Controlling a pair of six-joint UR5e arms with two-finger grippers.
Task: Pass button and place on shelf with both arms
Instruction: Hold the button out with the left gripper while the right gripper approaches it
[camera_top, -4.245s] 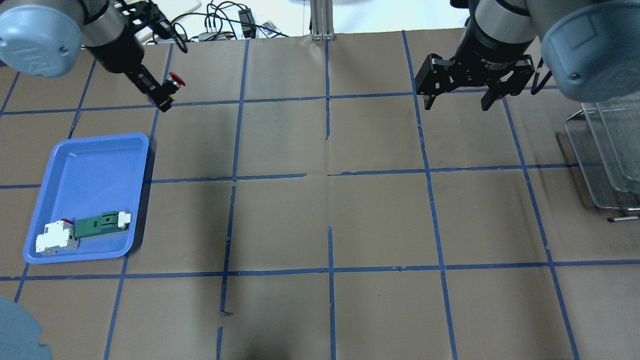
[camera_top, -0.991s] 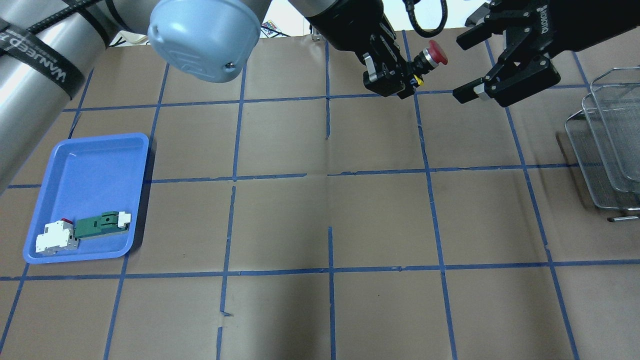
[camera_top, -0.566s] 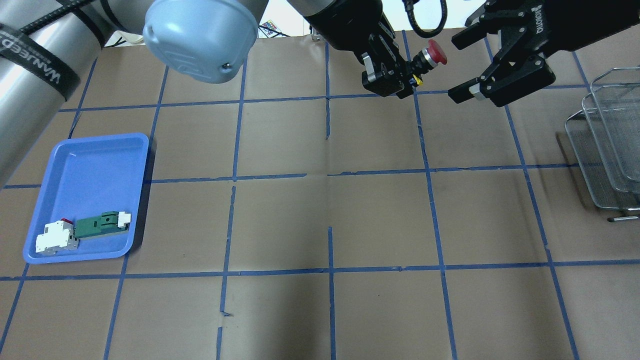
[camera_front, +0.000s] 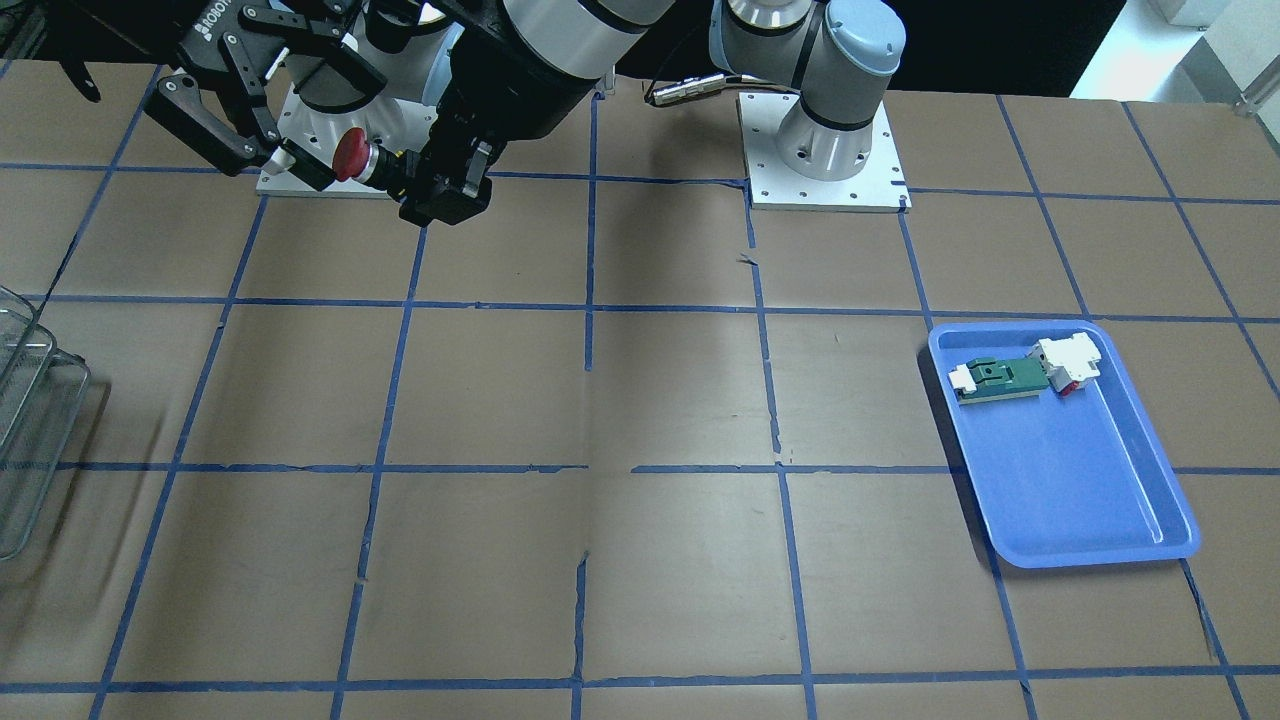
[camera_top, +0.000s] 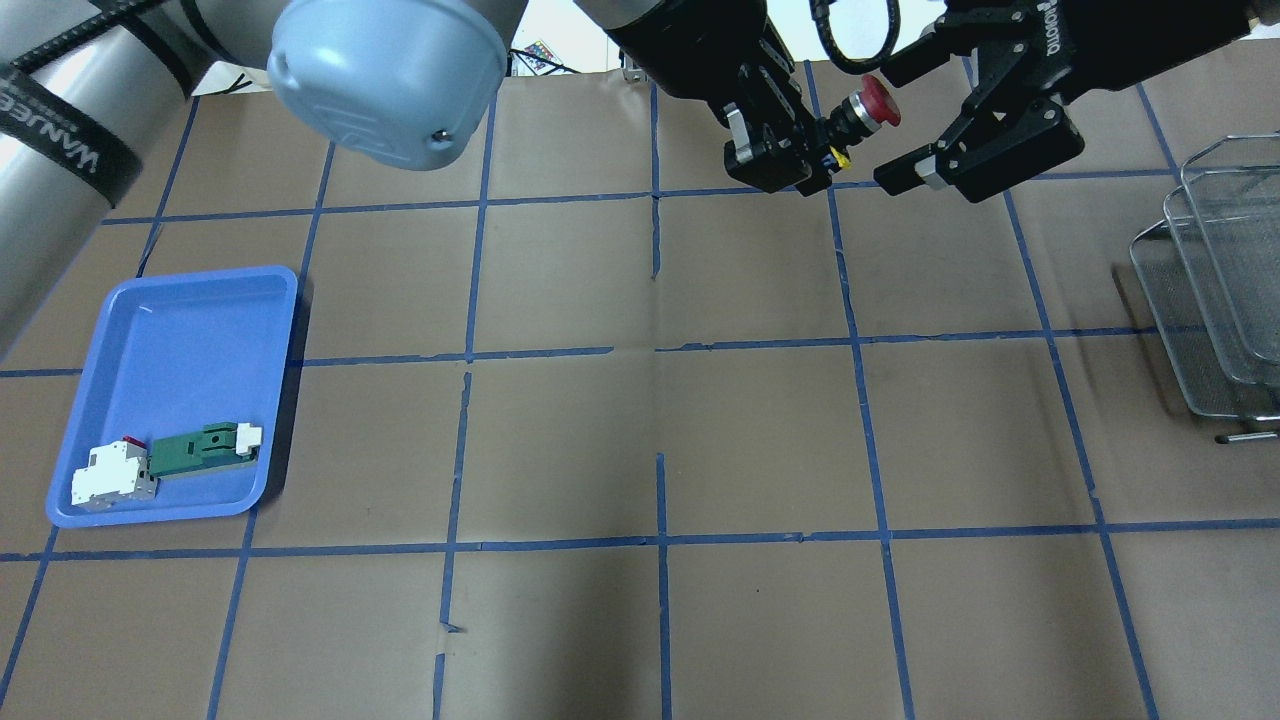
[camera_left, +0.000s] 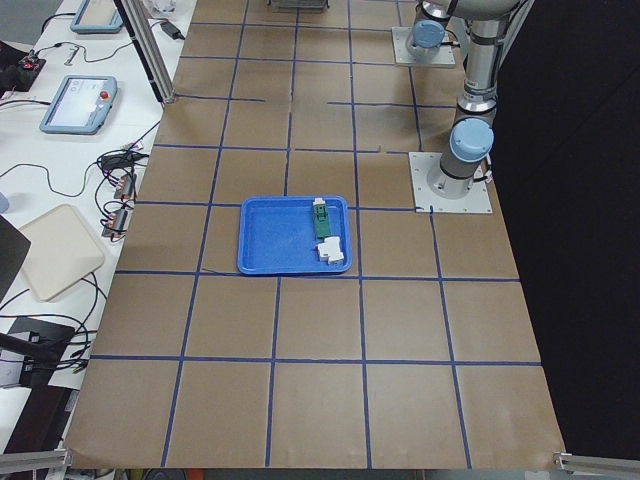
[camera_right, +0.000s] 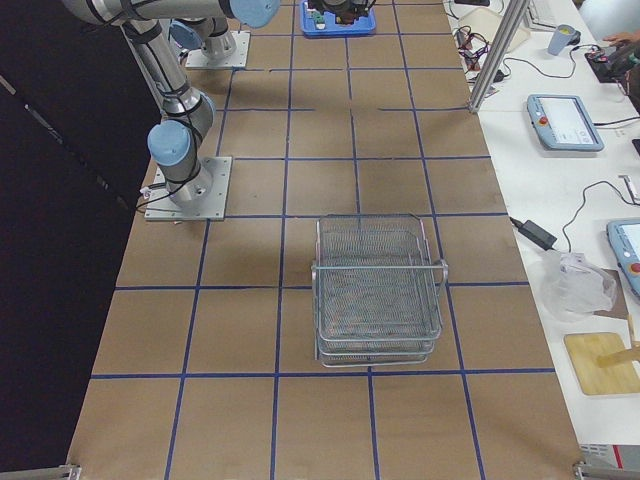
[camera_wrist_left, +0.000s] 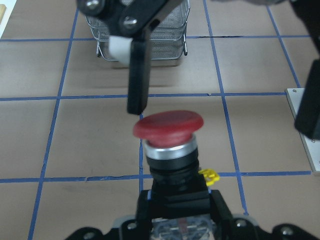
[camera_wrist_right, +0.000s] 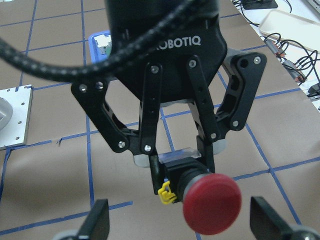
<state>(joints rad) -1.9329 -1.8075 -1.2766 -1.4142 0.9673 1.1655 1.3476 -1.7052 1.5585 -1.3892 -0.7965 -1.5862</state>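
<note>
The left claw (camera_top: 812, 152), a black two-finger gripper, is pinching the end block of a small push button with a round red mushroom cap and a black cylindrical body (camera_top: 868, 106). It holds the button level in the air, cap pointing away from its own fingertips.

The right claw (camera_top: 882, 128), also black and two-fingered, is spread wide. Over the last second it has moved in. The cap, which was clear of it before, now sits at the mouth between its fingers, with no contact visible.

The hand-over looks about to begin. The right claw likely has to advance and close as the left lets go.

A silver-grey wire shelf (camera_top: 1215, 300) stands well beyond the right claw. A blue plastic tray (camera_top: 180, 330) lies far behind the left claw.
</note>
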